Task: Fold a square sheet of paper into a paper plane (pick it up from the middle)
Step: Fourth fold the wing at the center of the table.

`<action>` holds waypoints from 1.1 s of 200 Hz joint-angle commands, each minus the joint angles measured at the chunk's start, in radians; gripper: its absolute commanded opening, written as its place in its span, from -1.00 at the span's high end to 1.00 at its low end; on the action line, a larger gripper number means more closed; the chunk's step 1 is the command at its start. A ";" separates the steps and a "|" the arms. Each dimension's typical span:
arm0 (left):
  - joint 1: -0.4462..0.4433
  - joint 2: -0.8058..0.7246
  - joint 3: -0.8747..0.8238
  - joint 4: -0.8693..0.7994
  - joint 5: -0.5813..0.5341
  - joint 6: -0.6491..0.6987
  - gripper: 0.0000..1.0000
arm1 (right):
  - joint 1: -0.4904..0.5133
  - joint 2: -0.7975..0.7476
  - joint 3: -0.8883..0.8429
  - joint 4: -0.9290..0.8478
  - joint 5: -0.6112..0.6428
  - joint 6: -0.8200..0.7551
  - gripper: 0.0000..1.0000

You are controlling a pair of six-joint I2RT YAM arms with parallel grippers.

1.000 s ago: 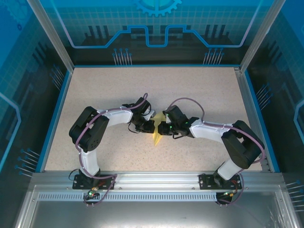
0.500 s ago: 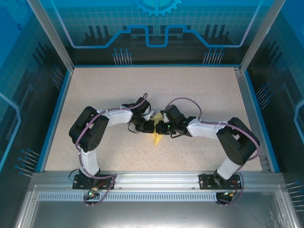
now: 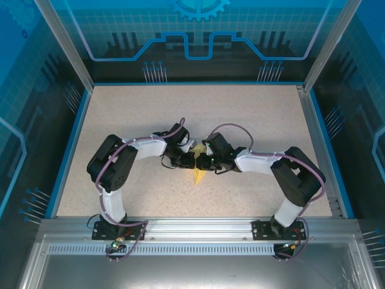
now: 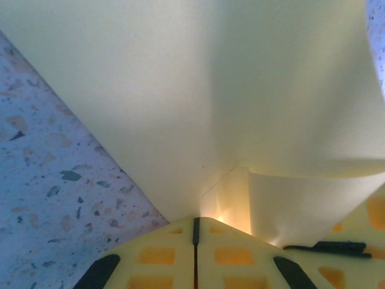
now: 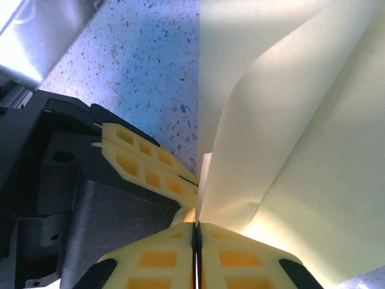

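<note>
The yellow paper (image 3: 197, 176) is pinched between both grippers at the table's middle, folded into a narrow shape whose point faces the near edge. My left gripper (image 3: 190, 160) is shut on it from the left and my right gripper (image 3: 203, 162) from the right, their tips almost touching. In the left wrist view the paper (image 4: 240, 90) rises from the closed left gripper (image 4: 195, 220) as a broad pale sheet with a crease. In the right wrist view the folded layers of paper (image 5: 301, 150) fan out from the closed right gripper (image 5: 195, 226), with the left gripper's fingers (image 5: 150, 171) just beside it.
The speckled tabletop (image 3: 150, 114) spreads out on every side of the two arms. A blue rim and metal frame posts (image 3: 313, 78) bound it. The left arm's black wrist body (image 5: 48, 198) sits close to my right fingers.
My right gripper has slid left, up against the left gripper. The paper between them has narrowed, with less yellow showing from above. The left arm has hardly moved.
</note>
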State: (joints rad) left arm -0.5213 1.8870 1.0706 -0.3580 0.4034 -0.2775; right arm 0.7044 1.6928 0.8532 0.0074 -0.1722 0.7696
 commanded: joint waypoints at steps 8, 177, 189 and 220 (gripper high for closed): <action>0.016 0.047 -0.041 -0.040 -0.050 0.020 0.86 | 0.000 -0.013 0.021 -0.048 -0.003 -0.013 0.77; 0.047 0.034 -0.074 0.001 -0.001 0.008 0.90 | 0.018 0.078 0.111 -0.128 -0.009 -0.049 0.72; 0.050 0.034 -0.076 0.003 0.003 0.008 0.90 | 0.020 0.086 0.120 -0.137 -0.009 -0.054 0.72; 0.057 0.033 -0.080 0.012 0.015 0.007 0.91 | 0.023 0.100 0.127 -0.147 -0.006 -0.059 0.72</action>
State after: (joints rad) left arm -0.4770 1.8889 1.0348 -0.3054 0.4843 -0.2821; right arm 0.7074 1.7527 0.9623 -0.1062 -0.1844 0.7311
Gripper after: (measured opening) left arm 0.051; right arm 0.139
